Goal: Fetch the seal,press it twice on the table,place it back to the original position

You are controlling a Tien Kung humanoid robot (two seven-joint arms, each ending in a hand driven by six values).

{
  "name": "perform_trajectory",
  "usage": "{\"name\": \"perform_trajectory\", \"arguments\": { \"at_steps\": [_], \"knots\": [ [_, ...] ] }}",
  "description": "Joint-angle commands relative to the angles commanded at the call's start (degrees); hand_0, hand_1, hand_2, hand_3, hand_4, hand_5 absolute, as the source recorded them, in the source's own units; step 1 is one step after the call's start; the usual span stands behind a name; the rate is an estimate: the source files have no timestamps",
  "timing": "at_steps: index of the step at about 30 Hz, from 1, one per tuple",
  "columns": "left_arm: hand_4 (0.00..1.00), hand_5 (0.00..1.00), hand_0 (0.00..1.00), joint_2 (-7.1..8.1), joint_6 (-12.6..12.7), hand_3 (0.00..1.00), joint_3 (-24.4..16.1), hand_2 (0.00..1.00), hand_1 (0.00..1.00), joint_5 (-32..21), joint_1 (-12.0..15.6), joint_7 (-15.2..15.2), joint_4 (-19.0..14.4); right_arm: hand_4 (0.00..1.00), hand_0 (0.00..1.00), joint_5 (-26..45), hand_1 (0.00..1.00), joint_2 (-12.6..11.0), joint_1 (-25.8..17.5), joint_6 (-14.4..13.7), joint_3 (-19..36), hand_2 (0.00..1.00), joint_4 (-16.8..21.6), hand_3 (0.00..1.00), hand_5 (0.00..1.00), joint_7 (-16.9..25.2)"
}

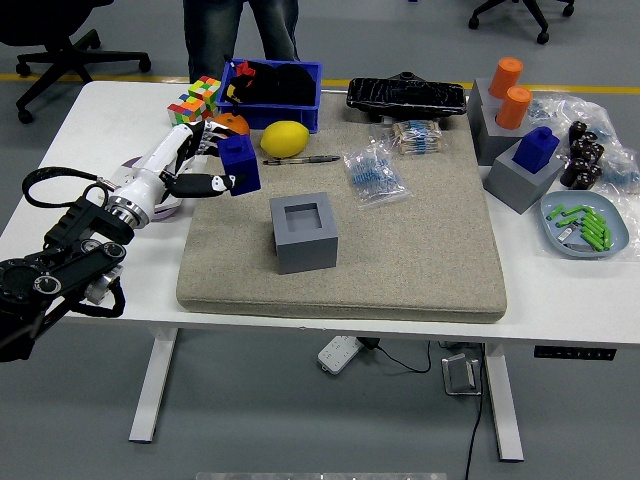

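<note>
So the white bench [90, 110] is pretty cluttered, with a big beige felt mat [420, 240] covering most of the middle. As far as progress goes, the fetch part looks done: the grey holder block [303, 232] sits near the middle-left of the mat with its square socket empty, and the blue seal [240, 163] is out of it, held up over the mat's far-left corner, well apart from the holder. Judging from that, both presses are left to do, and then the seal has to go back down into that same socket. Nothing on the mat shows any stamp mark, though a faint one would be hard to spot from this view.

The left hand [195, 165] is closed on the seal, gripping it from the left side with fingers over the top and thumb lower down. The black arm comes in from the lower left. The right hand isn't anywhere in the shot.

The seal itself is a chunky dark blue block, squarish, and it seems to be carried roughly upright, maybe a bit tilted. Its bottom face can't be seen. It sits right in front of an orange [236, 122], with a lemon [284, 138] just to its right and a blue bin [272, 82] behind them.

There's another blue seal in a grey holder [535, 155] way over on the right side, untouched. A person's legs [238, 30] show at the far edge.
</note>
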Motion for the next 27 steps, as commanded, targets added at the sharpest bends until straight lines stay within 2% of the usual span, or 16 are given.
{"name": "perform_trajectory", "arguments": {
  "at_steps": [6, 16, 22, 27],
  "knots": [
    [0.688, 0.002, 0.640, -0.51, -0.2, 0.584, 2.8, 0.471, 0.516, -2.6, 0.5, -0.1, 3.5, 0.721, 0.730, 0.2, 0.683, 0.0, 0.1, 0.0, -0.1, 0.654, 0.0, 0.615, 0.524, 0.1],
    [0.692, 0.002, 0.641, -2.58, -0.8, 0.583, 7.1, 0.469, 0.516, -8.0, 1.9, -0.4, 7.7, 0.721, 0.730, 0.4, 0.684, 0.0, 0.1, 0.0, -0.6, 0.654, 0.0, 0.615, 0.523, 0.0],
    [0.696, 0.002, 0.640, -3.59, -1.2, 0.583, 9.2, 0.470, 0.514, -9.6, 2.4, -0.4, 9.1, 0.720, 0.730, 0.6, 0.683, 0.0, 0.2, 0.0, -1.0, 0.654, 0.0, 0.616, 0.523, 0.0],
    [0.696, 0.002, 0.640, -3.85, -1.3, 0.583, 9.7, 0.470, 0.514, -10.2, 2.6, -0.5, 9.6, 0.720, 0.730, 1.1, 0.683, -0.1, 0.2, 0.1, -1.4, 0.654, 0.0, 0.615, 0.522, 0.2]
  ]
}}
